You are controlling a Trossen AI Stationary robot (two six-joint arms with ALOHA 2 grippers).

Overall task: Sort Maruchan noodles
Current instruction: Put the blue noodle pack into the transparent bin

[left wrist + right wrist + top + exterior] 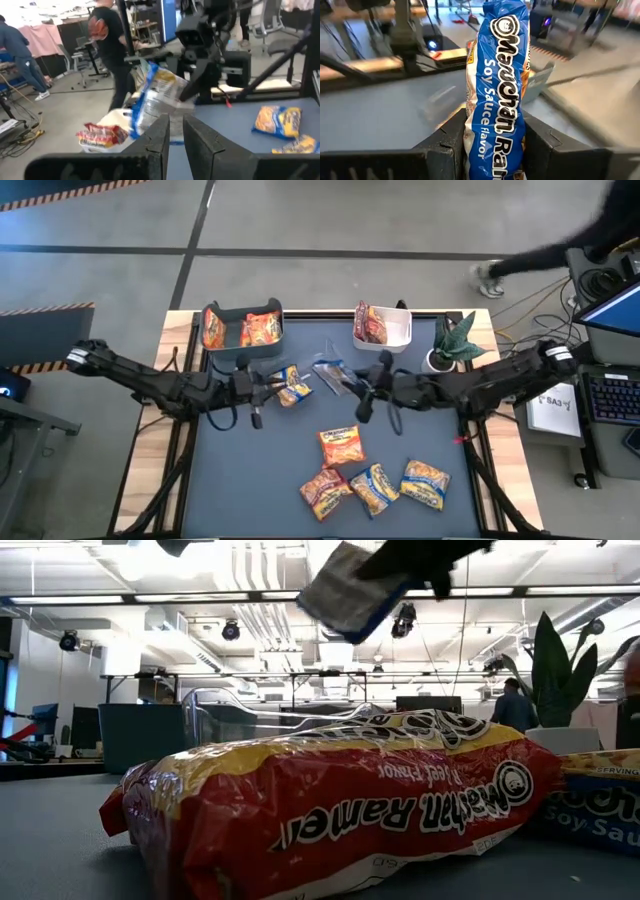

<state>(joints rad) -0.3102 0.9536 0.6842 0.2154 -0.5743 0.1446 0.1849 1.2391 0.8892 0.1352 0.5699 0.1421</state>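
the right gripper [352, 383] is clamped on a blue packet [330, 370], held off the table between the two bins. only the right wrist view reads its label: "maruchan ramen" and "soy sauce flavor" in white on blue [500, 85], the packet pinched upright between the dark fingers [547, 145]. the left wrist view shows the same packet [155, 97] from the other side, hanging from the right arm, with the left arm's own fingers [200, 142] close together and nothing between them. the high view puts the left gripper [262, 392] over the table just beside another packet [293, 385], below the grey bin [242, 345]; whether it touches that packet cannot be told.

the high view alone gives the layout: the grey bin holds orange packets [262, 330], the white bin [400, 335] holds a dark red one [370, 323], and four packets lie in a cluster near the front edge [370, 475], next to each other. a potted plant [455, 342] stands beside the white bin.

the low view fills with a red and yellow packet [330, 805] lying on the table, its "maruchan ramen" writing upside down, a blue packet marked "soy sau" [600, 810] just beside it, and the held packet [345, 590] overhead.
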